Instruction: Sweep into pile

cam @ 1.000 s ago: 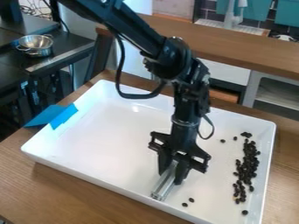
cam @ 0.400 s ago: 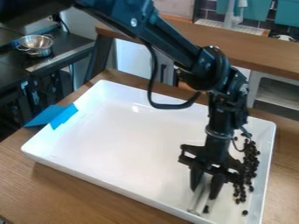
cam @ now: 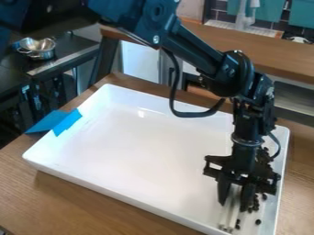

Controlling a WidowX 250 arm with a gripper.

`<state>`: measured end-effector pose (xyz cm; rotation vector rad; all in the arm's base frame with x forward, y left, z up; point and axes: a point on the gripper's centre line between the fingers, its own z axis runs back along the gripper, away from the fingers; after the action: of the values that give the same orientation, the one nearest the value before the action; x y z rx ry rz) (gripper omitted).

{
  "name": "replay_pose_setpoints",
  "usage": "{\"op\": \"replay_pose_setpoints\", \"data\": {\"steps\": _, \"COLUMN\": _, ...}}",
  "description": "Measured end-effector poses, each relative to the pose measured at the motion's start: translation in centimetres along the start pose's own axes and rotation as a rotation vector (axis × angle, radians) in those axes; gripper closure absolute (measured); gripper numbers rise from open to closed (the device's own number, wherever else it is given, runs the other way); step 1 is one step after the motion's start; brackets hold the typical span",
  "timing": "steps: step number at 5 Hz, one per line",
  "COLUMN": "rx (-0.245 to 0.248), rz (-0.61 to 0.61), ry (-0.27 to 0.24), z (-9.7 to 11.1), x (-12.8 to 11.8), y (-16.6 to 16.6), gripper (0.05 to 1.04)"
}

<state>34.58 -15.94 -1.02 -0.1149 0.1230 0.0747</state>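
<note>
The black gripper hangs over the right front part of the white tray, shut on a pale bar that slants down to the tray floor. Dark beans lie just right of the fingers, along the tray's right side, and the gripper and arm hide part of them. One or two beans are right beside the bar's lower end, and a single bean sits a little apart to the right.
Raised walls edge the tray, which stands on a wooden table. Blue tape is stuck over its left wall. A metal bowl is on the dark counter at the back left.
From left of the beans, the gripper has moved right with the bar, up against their strip. Two loose beans near the front have shifted right with the bar.
</note>
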Motion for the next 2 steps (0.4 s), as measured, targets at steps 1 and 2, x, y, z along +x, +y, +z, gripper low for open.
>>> {"op": "replay_pose_setpoints", "data": {"steps": 1, "rx": -0.047, "rz": -0.009, "ry": 0.038, "z": 0.0, "x": -0.5, "y": -0.6, "gripper": 0.704}}
{"op": "replay_pose_setpoints", "data": {"steps": 2, "rx": -0.099, "rz": -0.008, "ry": 0.077, "z": 0.6, "x": 0.1, "y": 1.7, "gripper": 0.704}}
